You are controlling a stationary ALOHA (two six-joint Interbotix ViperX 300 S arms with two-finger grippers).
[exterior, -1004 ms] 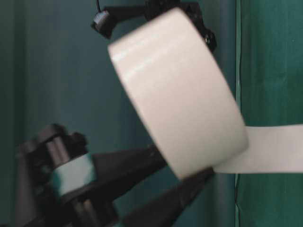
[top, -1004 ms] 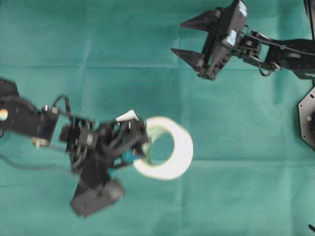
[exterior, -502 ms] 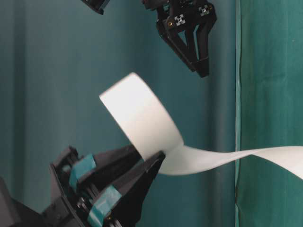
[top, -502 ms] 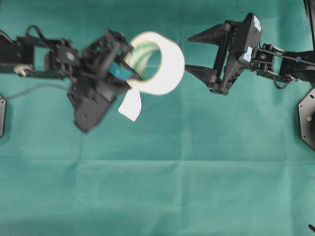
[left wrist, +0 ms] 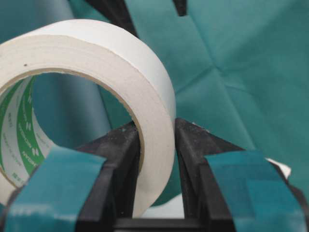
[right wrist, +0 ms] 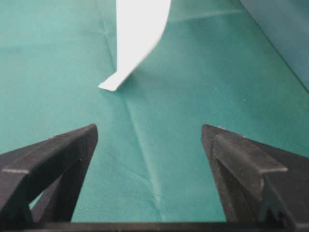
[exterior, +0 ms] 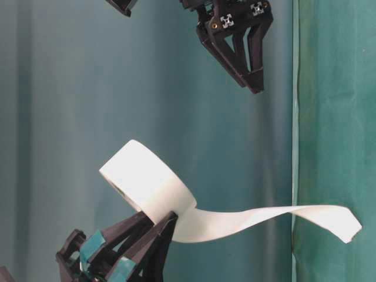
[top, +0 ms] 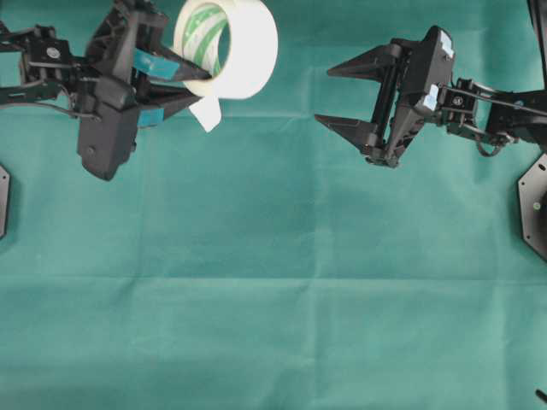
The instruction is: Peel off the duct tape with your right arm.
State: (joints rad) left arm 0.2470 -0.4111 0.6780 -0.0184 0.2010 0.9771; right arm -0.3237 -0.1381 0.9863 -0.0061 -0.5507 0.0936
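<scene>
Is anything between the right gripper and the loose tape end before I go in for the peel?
Nothing visible. The right gripper is open, and only bare green cloth lies between it and the loose strip hanging ahead. The left gripper clamps the duct tape on the roll's wall, apart from the strip's free end.

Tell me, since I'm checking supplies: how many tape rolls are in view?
1. The tape roll is at the overhead view's top left, clamped between the left gripper's fingers, its loose strip hanging free. None other is visible.
</scene>
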